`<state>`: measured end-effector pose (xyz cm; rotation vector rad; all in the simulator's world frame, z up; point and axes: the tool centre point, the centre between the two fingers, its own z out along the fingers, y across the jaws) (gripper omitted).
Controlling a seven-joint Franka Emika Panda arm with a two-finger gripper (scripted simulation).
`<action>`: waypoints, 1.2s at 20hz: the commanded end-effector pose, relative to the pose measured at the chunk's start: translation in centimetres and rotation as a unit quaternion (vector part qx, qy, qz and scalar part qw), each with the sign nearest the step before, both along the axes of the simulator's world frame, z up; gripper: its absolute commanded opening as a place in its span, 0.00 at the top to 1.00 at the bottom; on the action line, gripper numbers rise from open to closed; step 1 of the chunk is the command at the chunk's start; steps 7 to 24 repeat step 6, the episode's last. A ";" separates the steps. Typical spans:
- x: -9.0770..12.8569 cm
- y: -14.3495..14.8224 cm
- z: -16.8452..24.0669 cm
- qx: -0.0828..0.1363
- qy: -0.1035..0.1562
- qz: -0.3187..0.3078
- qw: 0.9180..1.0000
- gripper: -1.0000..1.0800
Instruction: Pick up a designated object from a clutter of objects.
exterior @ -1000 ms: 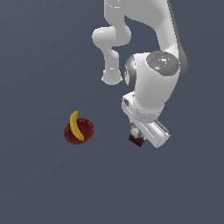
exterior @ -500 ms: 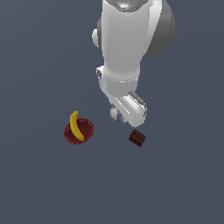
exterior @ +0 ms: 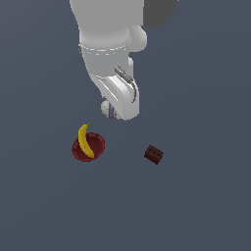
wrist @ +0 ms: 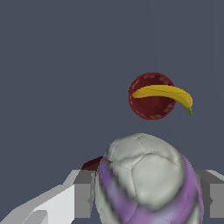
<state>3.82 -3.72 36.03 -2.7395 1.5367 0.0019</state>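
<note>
One small white ball with purple bands sits between the jaws, filling the near field of the wrist view; grey finger pads flank it on both sides and press against it. Jaws clenched on the ball. In the exterior view only a sliver of the ball shows, white and lilac, under the white body of the gripper, and it hangs above the counter, clear of the surface.

Dark red bowl lies below and toward the exterior view's left of the ball, resting on the counter. Yellow banana lies across the bowl, one end jutting past the rim. In the wrist view the bowl and banana appear beyond the ball, well apart from it.

Dark brown block sits on the counter toward the exterior view's right, well apart from bowl and ball. A dark edge beside the ball in the wrist view cannot be identified.
</note>
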 end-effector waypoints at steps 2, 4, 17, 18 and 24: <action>-0.2 -1.0 1.2 0.000 0.000 0.001 1.000 1.00; -0.2 -1.3 1.6 0.000 0.000 0.001 1.000 1.00; -0.2 -1.4 1.7 0.000 0.000 0.001 1.000 1.00; -0.2 -1.4 1.7 0.000 0.000 0.001 1.000 1.00; -0.2 -1.4 1.7 0.000 0.000 0.001 1.000 1.00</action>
